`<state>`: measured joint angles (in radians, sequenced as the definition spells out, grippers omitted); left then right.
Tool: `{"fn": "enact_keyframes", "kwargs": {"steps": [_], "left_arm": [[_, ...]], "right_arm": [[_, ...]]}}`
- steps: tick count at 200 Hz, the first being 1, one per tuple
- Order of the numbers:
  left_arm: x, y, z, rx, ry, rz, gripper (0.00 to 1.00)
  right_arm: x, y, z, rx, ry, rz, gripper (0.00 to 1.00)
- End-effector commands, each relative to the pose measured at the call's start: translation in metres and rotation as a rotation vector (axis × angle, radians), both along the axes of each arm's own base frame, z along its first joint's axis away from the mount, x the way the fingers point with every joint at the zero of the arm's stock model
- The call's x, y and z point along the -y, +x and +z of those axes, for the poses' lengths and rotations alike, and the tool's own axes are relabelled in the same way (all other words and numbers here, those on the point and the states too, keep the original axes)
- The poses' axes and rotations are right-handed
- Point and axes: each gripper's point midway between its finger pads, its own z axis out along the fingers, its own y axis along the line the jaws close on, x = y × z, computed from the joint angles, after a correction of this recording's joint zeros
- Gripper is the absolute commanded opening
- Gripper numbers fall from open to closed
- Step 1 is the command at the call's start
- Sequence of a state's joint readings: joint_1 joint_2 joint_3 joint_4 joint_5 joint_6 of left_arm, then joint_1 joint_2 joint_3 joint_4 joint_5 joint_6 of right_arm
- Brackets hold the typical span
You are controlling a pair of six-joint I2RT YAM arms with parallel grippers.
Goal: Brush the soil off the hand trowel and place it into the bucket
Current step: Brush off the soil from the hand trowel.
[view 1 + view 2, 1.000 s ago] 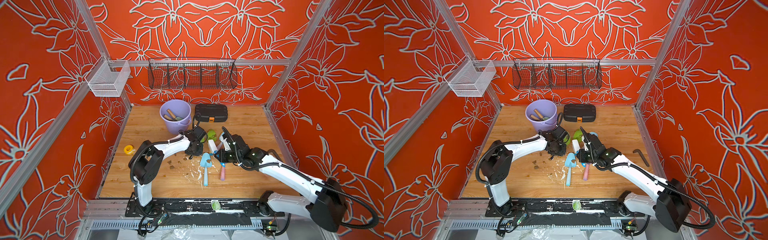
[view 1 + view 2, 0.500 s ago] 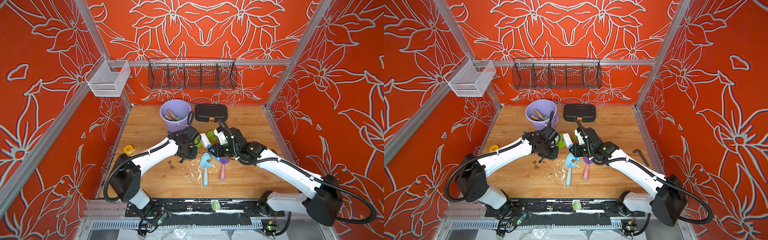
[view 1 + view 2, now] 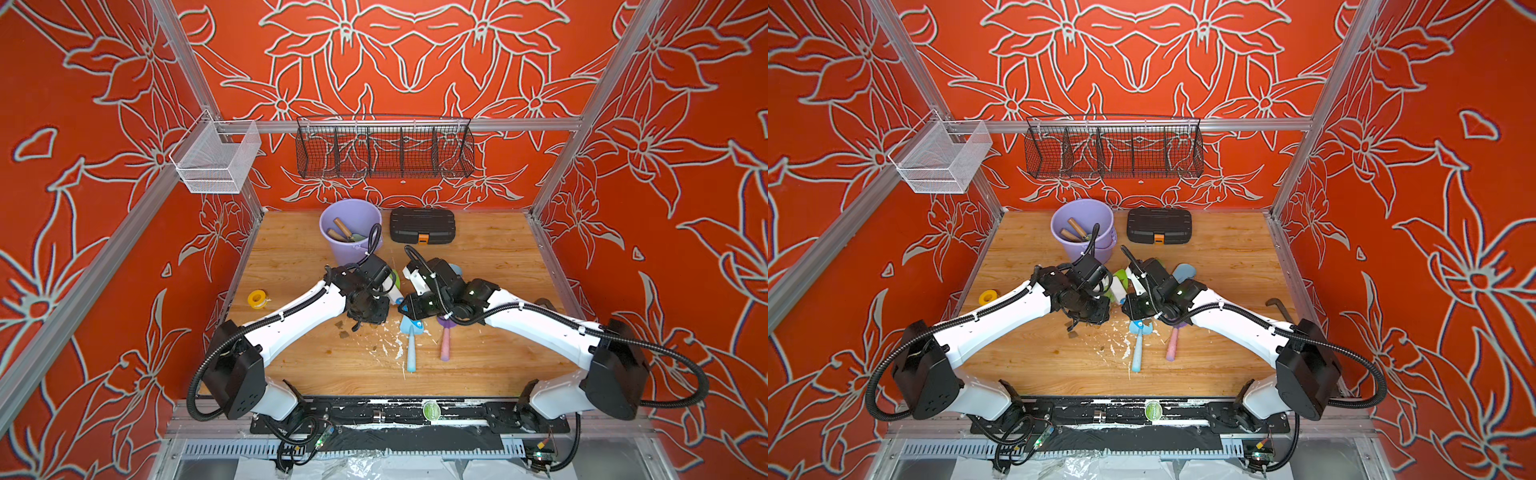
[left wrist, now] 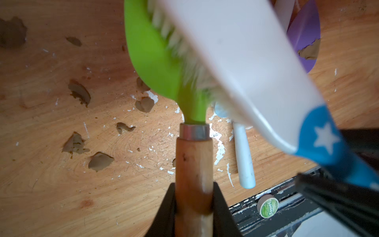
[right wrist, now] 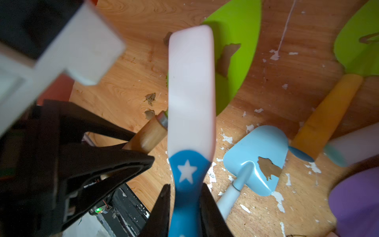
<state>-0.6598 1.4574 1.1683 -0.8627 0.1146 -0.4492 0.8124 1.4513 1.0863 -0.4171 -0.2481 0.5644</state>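
Left wrist view is showing the left gripper clamping the wooden handle of the green trowel, with its jaws pressing on both sides of the wood and the blade pointing away from the wrist. Just past the metal collar, the white brush is crossing over the blade, and its bristles are pressing on the green surface. Right wrist view is showing the right gripper squeezing the brush's blue, star-marked handle between its jaws. Brown clumps of soil are lying scattered on the table below the blade, among white flecks. Beside them a blue trowel is lying flat, carrying a brown patch on its blade. In both top views a purple trowel with a pink handle is lying just beside the blue one, toward the front of the table. Both arms are meeting over the middle of the table. Behind them the bucket is standing upright at the back, holding wooden-handled tools. A black case is sitting just to the bucket's right. A yellow tape roll is resting near the left edge.
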Motion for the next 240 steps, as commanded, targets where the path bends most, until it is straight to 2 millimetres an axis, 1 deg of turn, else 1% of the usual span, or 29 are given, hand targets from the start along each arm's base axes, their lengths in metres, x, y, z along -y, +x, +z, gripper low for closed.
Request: {"fn": "enact_keyframes", "kwargs": {"steps": [1, 30, 60, 84, 99, 124, 143, 162, 195, 209, 240], "left_arm": [[-0.010, -0.006, 0.004, 0.000, 0.015, 0.018, 0.00], [-0.014, -0.011, 0.001, -0.011, 0.022, 0.023, 0.00], [-0.019, -0.015, -0.001, -0.014, 0.036, 0.032, 0.00], [-0.022, -0.017, -0.001, -0.013, 0.039, 0.035, 0.00], [-0.020, -0.018, 0.001, -0.012, 0.027, 0.031, 0.00], [-0.013, -0.019, 0.006, -0.012, -0.018, 0.019, 0.00], [-0.007, -0.020, 0.011, -0.013, -0.059, 0.006, 0.00], [-0.006, -0.022, 0.017, -0.011, -0.081, 0.003, 0.00], [-0.007, -0.025, 0.022, -0.020, -0.159, 0.021, 0.00], [-0.010, -0.027, 0.022, -0.022, -0.162, 0.029, 0.00], [-0.015, -0.030, 0.021, -0.026, -0.151, 0.043, 0.00]], "right_arm": [[0.013, 0.016, -0.002, 0.036, -0.086, -0.058, 0.00], [0.020, 0.028, -0.003, 0.061, -0.136, -0.088, 0.00], [0.014, 0.036, 0.007, 0.092, -0.120, -0.089, 0.00], [-0.008, 0.030, 0.026, 0.107, 0.005, -0.020, 0.00], [-0.022, 0.021, 0.035, 0.103, 0.075, 0.030, 0.00], [-0.041, 0.010, 0.037, 0.097, 0.129, 0.094, 0.00], [-0.047, 0.009, 0.026, 0.071, 0.135, 0.108, 0.00], [-0.044, 0.011, 0.014, 0.068, 0.105, 0.092, 0.00], [-0.026, 0.023, -0.006, 0.070, 0.035, 0.035, 0.00], [-0.017, 0.029, -0.008, 0.088, -0.010, 0.006, 0.00], [0.007, 0.046, -0.004, 0.147, -0.093, -0.065, 0.00]]}}
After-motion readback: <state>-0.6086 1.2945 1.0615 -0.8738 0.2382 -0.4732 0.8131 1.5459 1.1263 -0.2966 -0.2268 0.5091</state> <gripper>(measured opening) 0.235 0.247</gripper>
